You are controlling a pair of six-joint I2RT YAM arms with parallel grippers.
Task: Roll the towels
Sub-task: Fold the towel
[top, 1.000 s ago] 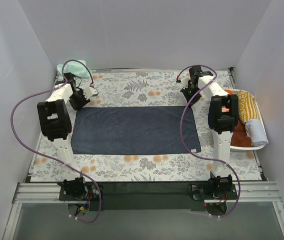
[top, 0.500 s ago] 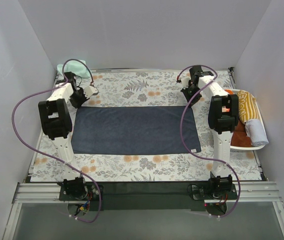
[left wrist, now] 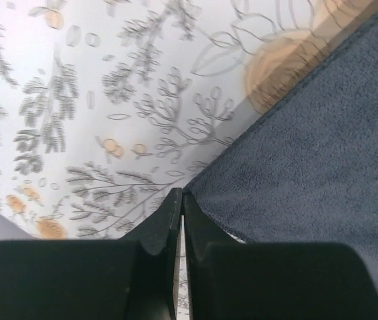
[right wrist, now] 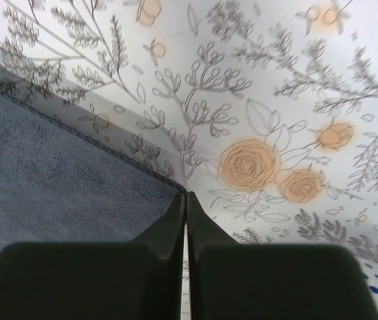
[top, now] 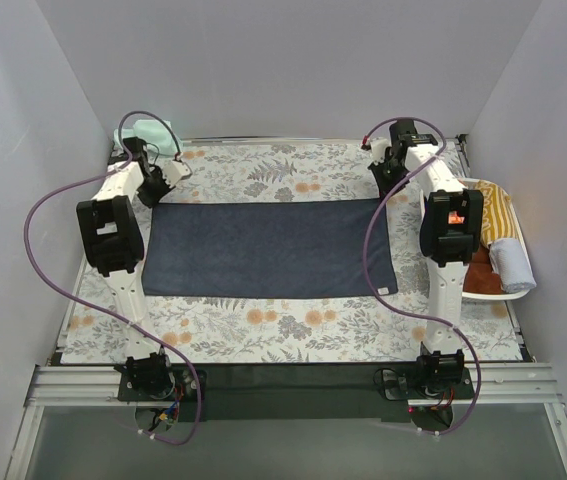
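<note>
I see one dark navy terry towel lying flat and spread out in the middle of the floral table cloth. Its long side runs from left to right, and its short sides run away from the arms.

The left gripper is at the towel's far left corner. In the left wrist view its two black fingers are pressed tight together and pinch that corner. The right gripper is at the far right corner. Its fingers are tight together too, and they pinch that corner.

One mint green towel sits bunched up at the far left corner of the table, behind the left arm.

One white oval basket sits at the right edge. In it I count four: one yellow-striped towel, one pale grey towel rolled up, one orange towel, and one brown towel.
</note>
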